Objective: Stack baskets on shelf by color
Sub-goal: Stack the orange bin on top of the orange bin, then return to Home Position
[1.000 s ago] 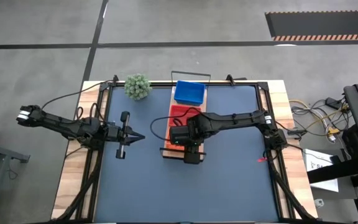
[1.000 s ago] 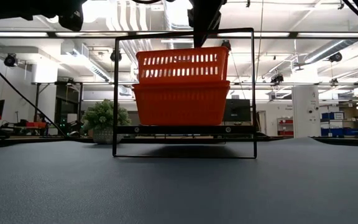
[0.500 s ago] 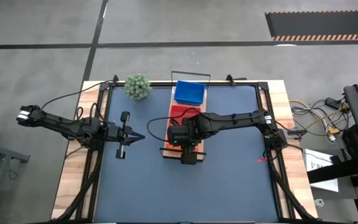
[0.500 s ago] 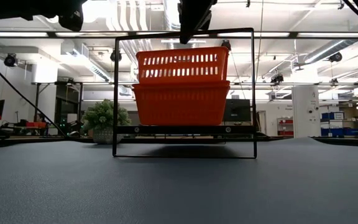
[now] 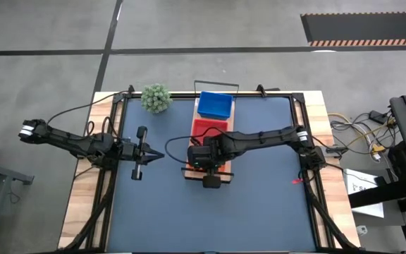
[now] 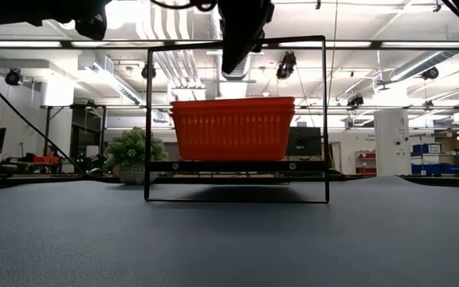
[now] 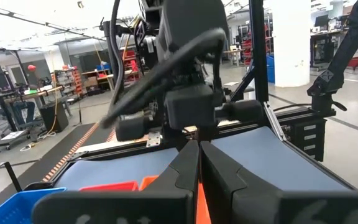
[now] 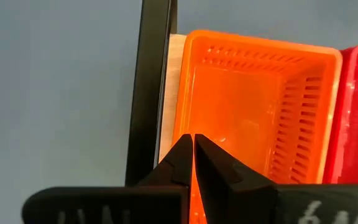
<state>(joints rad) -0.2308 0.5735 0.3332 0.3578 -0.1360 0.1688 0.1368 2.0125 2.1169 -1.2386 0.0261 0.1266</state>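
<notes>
The shelf [image 5: 210, 134], a narrow light-wood plank with black wire rails at its ends, lies along the middle of the dark-blue table mat [image 5: 259, 204], running from the mat's far edge toward its centre. On it sit three colour groups in a row: the blue baskets [image 5: 214, 104] at the far end, the red baskets [image 5: 204, 128] in the middle, and the orange baskets [image 8: 253, 106] at the near end, just inside the near wire rail [image 6: 236, 119]. In the low view the orange baskets [image 6: 232, 128] read as one nested stack resting level on the plank.

The right gripper [image 8: 192, 163] hangs above the orange stack at the shelf's near end, its fingers pressed together and pinching nothing; the right wrist view looks straight down past them into the empty top orange basket, with the red one touching it alongside. From above, the right arm [image 5: 259, 137] reaches in from the mat's right edge and covers most of the orange stack.

The left gripper [image 5: 159, 154] waits over the mat near its left edge, well apart from the shelf, fingers closed and empty. A fuzzy green plant ball [image 5: 156, 97] stands at the mat's far left corner.
</notes>
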